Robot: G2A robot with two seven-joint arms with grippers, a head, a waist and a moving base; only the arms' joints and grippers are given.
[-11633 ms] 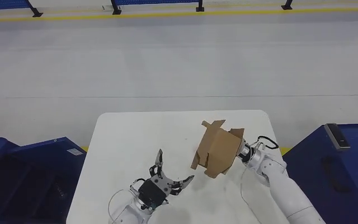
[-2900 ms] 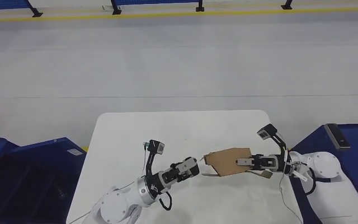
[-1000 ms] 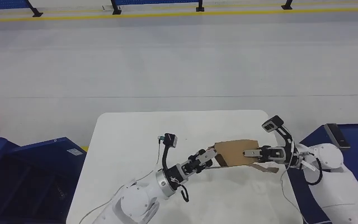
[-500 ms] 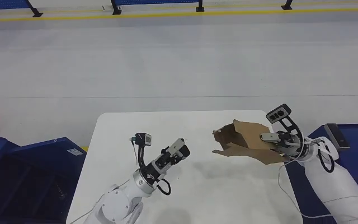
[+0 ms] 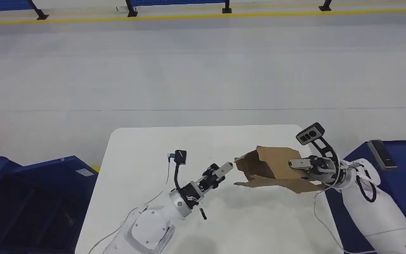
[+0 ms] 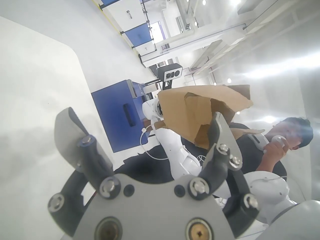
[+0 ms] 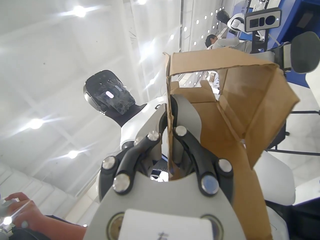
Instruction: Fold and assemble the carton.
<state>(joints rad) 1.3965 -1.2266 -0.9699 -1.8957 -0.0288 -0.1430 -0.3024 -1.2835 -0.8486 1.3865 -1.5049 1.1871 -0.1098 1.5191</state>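
I am watching the right gripper [image 5: 297,164] holding the carton [image 5: 276,168] up off the table [image 5: 146,159], over the table's right side. In the right wrist view its fingers [image 7: 187,112] are pressing together on one thin cardboard wall, which is standing edge-on between them, so the right gripper [image 7: 170,116] is pinching the carton [image 7: 232,116] by that panel. The carton is partly opened into a tube: brown walls are standing at angles to each other, a short flap is sticking out at the far end, and I am looking straight through its open mouth.

The left gripper [image 5: 225,169] is reaching across the middle of the table toward the carton's open end, with its tip lying just beside the nearest flap; I cannot tell whether it is touching. In the left wrist view the left gripper [image 6: 141,114] is showing its fingers [image 6: 75,126] spread wide with nothing between them, and the carton [image 6: 200,106] is hanging beyond them, one finger overlapping its lower edge in the picture.

A blue cabinet [image 5: 374,166] is standing just off the table's right side, behind the right arm
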